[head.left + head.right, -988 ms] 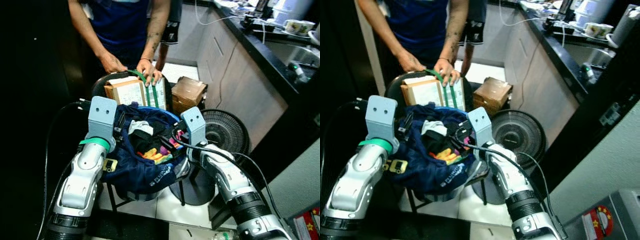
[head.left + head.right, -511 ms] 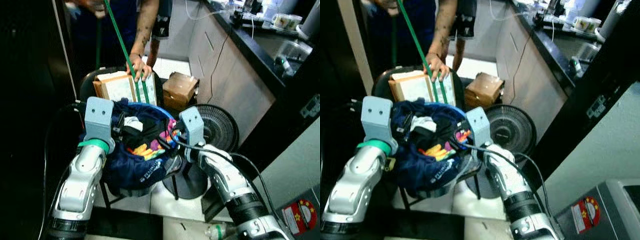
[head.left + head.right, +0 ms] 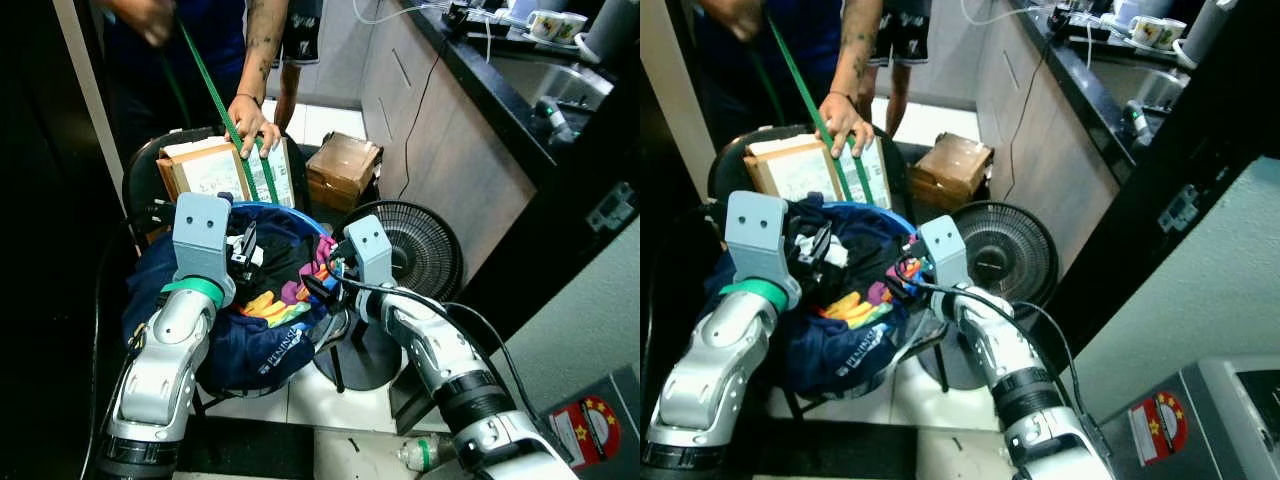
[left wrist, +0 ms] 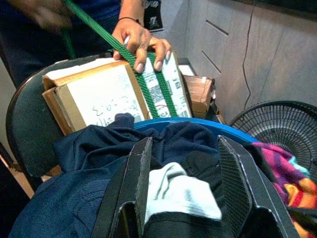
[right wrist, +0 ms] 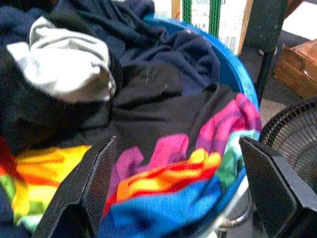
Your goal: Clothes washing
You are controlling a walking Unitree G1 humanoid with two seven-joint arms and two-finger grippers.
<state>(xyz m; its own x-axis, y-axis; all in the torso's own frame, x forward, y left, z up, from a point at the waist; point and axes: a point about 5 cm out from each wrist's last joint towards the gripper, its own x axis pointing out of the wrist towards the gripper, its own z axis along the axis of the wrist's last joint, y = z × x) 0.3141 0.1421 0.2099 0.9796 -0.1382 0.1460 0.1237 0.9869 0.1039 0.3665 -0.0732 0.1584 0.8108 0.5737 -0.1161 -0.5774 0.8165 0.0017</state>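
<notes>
Left gripper [image 4: 181, 193]: you have its two black fingers spread apart over the near side of the laundry heap, with a white garment [image 4: 181, 191] lying between them; the fingers are not pressed on it.
Right gripper [image 5: 181, 193]: yours sits on the other side of the heap, fingers wide apart, nothing clamped; a rainbow-striped cloth [image 5: 168, 181] lies just ahead of it.
Laundry: a round blue plastic basket [image 5: 233, 74] heaped with dark navy and black clothes [image 3: 265, 345] sits between your two grippers, a navy shirt spilling over its rim.
Head views only: you see both silver arms flanking the basket, a black round floor fan [image 3: 425, 250] just beyond the right gripper, a brown cardboard box [image 3: 343, 168] on the floor past it, a dark kitchen counter [image 3: 520, 85], and a plastic bottle [image 3: 425, 452] on the floor by your right arm.
Left wrist view adds: beyond the fingers, a flat cardboard parcel [image 4: 99, 94] stands on a black chair [image 4: 25, 126]; a person's hand [image 4: 141, 42] rests on its top edge, holding a green strap [image 4: 143, 84] that wraps it.
Right wrist view adds: up close, the basket's rim and the fan's grille beside it.
In the way: the parcel, chair and person stand directly behind the basket.
</notes>
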